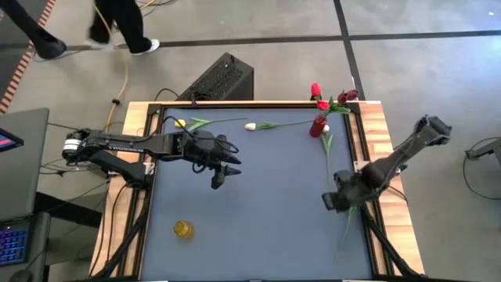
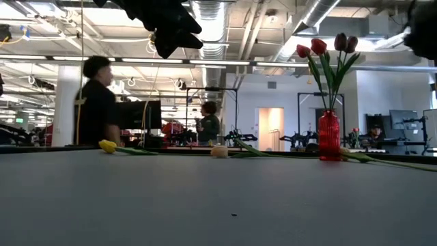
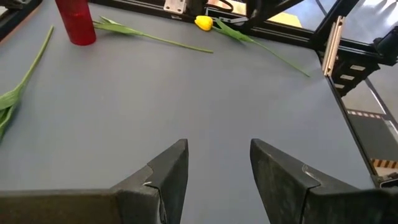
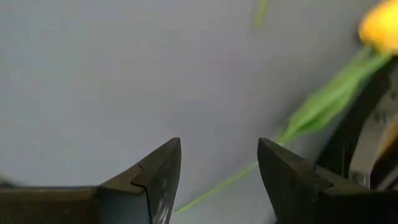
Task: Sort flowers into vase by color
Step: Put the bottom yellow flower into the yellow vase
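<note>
Partly done: reds in red vase [image 1: 317,126] | yellow [image 1: 181,123], white [image 1: 250,126] tulips loose | yellow vase [image 1: 182,229] unfilled | left gripper [image 1: 222,171], right gripper [image 1: 329,200] open, nothing held.

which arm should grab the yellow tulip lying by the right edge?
Right. Its open hand hovers beside that yellow tulip, whose stem runs next to it. The left hand, also open, is mid-table, nearer the far yellow tulip.

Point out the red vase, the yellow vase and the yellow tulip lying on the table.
red vase [image 2: 329,137], low view, middle of its body
yellow vase [image 1: 183,229], high view, its top
yellow tulip [image 2: 107,145], low view, its bud
</note>
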Robot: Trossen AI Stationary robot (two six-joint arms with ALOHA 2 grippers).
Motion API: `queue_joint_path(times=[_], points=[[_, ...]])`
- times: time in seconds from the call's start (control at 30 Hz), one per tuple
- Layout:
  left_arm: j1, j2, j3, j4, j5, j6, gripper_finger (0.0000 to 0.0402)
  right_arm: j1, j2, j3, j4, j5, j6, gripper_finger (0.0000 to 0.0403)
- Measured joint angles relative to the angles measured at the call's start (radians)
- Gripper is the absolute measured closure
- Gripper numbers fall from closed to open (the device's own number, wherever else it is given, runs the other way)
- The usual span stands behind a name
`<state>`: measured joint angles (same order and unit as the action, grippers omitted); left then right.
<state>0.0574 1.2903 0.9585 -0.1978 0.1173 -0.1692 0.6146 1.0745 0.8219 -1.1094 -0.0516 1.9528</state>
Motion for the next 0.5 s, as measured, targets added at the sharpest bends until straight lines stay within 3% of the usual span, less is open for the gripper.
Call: queue_joint_path(times=[0.2, 0.5], points=[[0.000, 0.004, 0.000, 0.000, -0.013, 0.015, 0.0241, 0.140, 0.128, 0.000, 0.000, -0.009, 0.227, 0.0163], [0.001, 0.004, 0.000, 0.022, -0.092, 0.017, 0.0241, 0.186, 0.278, -0.002, 0.043, -0.089, 0.261, 0.0164]])
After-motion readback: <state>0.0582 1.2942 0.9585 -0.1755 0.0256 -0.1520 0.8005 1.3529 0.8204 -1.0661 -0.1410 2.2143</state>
